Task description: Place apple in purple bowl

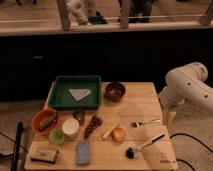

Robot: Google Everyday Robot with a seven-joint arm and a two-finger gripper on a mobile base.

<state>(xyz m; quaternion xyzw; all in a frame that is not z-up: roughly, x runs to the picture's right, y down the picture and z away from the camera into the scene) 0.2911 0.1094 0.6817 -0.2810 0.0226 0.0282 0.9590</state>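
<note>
The apple (118, 134), small and orange-red with a yellowish patch, lies on the wooden table (137, 107) near its front middle. The purple bowl (115, 91), dark maroon, stands at the back of the table, just right of the green tray (62, 102). It looks empty. My white arm (186, 85) hangs beside the table's right edge, level with the bowl. The gripper shows open in this view. The apple lies apart from the arm, to its lower left.
A pale yellow elongated piece (110, 130) lies just left of the apple, beside a dark brown cluster (92, 126). A fork (146, 122) and a black-headed brush (144, 146) lie to its right. An orange bowl (45, 121), white cup (70, 127) and blue sponge (82, 152) are at the left front.
</note>
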